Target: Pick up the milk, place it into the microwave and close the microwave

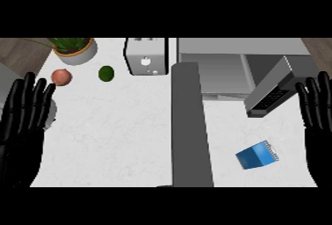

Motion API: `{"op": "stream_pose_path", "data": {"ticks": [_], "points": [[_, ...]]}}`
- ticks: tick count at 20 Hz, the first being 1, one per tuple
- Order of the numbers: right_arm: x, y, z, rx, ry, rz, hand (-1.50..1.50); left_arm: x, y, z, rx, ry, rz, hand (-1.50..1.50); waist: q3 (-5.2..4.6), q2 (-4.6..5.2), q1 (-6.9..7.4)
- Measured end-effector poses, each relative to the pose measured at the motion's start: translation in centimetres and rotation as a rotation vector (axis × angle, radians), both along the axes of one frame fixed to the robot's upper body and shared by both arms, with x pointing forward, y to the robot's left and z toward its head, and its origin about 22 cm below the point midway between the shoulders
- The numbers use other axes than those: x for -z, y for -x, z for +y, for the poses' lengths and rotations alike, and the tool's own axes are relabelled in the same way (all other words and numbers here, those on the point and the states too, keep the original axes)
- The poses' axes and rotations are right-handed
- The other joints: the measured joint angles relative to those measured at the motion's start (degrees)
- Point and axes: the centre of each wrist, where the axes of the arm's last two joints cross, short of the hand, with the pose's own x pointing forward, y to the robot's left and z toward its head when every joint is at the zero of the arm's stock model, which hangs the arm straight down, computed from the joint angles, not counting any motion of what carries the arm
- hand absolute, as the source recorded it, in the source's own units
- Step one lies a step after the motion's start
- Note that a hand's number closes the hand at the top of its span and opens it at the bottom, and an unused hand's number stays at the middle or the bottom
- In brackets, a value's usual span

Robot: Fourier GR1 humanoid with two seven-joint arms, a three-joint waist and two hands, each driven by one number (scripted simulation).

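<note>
Hands first: at the left edge of the frame the left hand (27, 112) rests with fingers straight and up, holding nothing. Just beside it, upper left, a reddish fruit (62, 77) sits on the white surface (110, 140), with a dark green one (106, 73) a little to its right and a potted plant (74, 48) above them both. Moving along the top, a toaster (146, 57) stands near the middle. A grey vertical bar (189, 127) runs down the centre of the frame; it is the microwave's open door. Now the business end: upper right, the microwave (224, 70), its door (271, 94) swung wide open on the left, toward me. Below it, lower right, there is the milk (257, 155), a blue carton lying on the surface, well apart from the microwave opening. And at the right edge, the right hand (319, 110) is up as well, fingers straight, empty, near the carton but not touching it; the milk lies below and to the left of those fingers. So by my reading nothing is done yet: the pick-up, the placing inside and the closing of the door are all still ahead.
</note>
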Motion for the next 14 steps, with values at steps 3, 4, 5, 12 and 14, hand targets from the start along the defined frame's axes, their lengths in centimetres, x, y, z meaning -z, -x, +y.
{"op": "stream_pose_path", "data": {"ticks": [3,4,5,12,14], "points": [[-0.4,1.1,0.4,0.022,0.017,-0.013,-1.50,0.5,-0.4,0.3,0.015,-0.002,-0.013,-1.50,0.22,0.81,-0.45],[-0.7,1.6,0.2,0.034,0.023,-0.016,-1.50,0.7,-1.0,0.5,0.021,-0.011,-0.023,-1.50,0.26,0.97,-0.65],[-0.9,2.4,0.0,0.053,0.030,-0.017,-1.50,0.8,-1.2,0.4,0.030,-0.019,-0.028,-1.50,0.28,1.09,-0.81],[0.6,6.9,-0.2,0.047,-0.020,0.103,-1.50,3.7,-1.5,-1.7,0.105,0.104,0.104,-1.50,0.40,1.37,-1.46],[1.1,8.5,-0.3,0.048,-0.030,0.118,-1.50,4.3,-1.0,-2.6,0.109,0.118,0.120,-1.50,0.42,1.37,-1.45]]}}
